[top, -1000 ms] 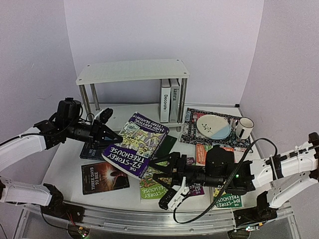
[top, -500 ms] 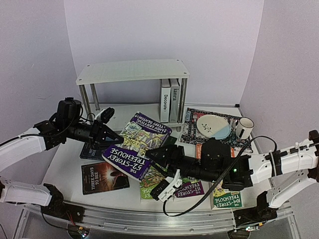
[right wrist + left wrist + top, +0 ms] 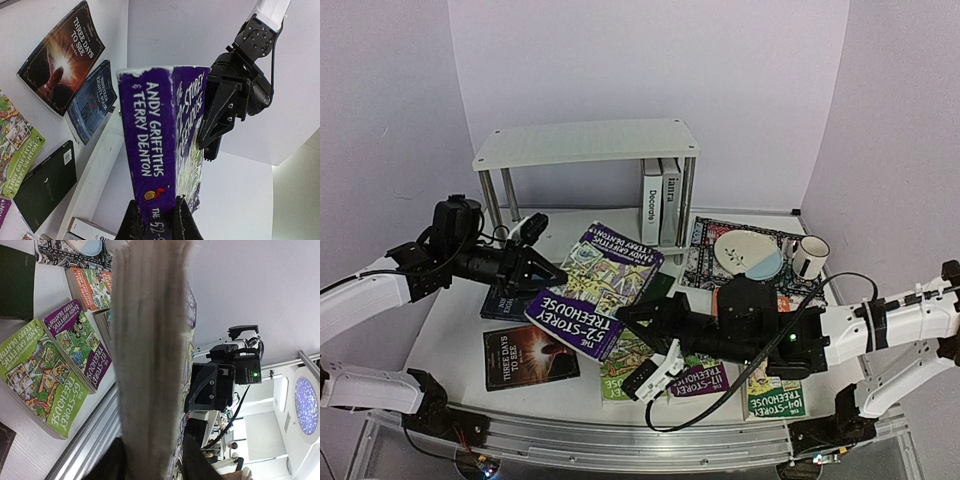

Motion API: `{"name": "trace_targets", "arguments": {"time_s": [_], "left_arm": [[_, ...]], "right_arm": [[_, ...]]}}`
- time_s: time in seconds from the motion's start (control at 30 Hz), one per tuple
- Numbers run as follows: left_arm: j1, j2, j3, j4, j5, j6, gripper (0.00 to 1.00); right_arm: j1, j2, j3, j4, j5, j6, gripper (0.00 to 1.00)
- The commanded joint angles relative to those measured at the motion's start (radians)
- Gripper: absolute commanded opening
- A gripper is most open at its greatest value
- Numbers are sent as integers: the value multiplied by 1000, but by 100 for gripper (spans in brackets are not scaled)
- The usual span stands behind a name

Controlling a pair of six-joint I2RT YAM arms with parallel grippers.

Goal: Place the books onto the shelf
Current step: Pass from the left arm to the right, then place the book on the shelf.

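the right end effector [image 3: 159, 216] has just clamped onto the 52-storey book [image 3: 595, 295], which is tilted in front of the shelf [image 3: 585, 145]. the left end effector [image 3: 152, 465] flanks its pages, grip unclear; likely a handover.

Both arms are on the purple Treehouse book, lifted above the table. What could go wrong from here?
1. The right jaws pinch only the spine end of the 52-Storey book. If the left jaws, whose hold on the page edge is unclear, let go, the thick book may swing or slip onto the books lying below.
2. Sliding it into the shelf could topple the upright Decorate and ianra books.
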Motion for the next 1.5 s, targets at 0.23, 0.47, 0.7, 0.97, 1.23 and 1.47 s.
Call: {"name": "trace_targets", "arguments": {"time_s": [0.23,0.47,0.7,0.97,1.23,1.47], "left_arm": [[-1,-149,138,-118,-378,171,100],[-2,-355,177,-234,-825,210,100],[-1,-442,155,-236,-882,214,100],[-1,-429,166,-238,-869,226,100],[-1,-458,182,-238,-886,236,100],[-1,-448,166,-238,-860,224,100]], "right_arm": [[-1,52,177,12,228,42,0],[-32,89,286,12,269,74,0],[-114,166,492,12,261,103,0],[-254,308,791,12,213,154,0],[-395,507,1105,10,244,189,0],[-474,603,1191,-114,258,220,0]]}}
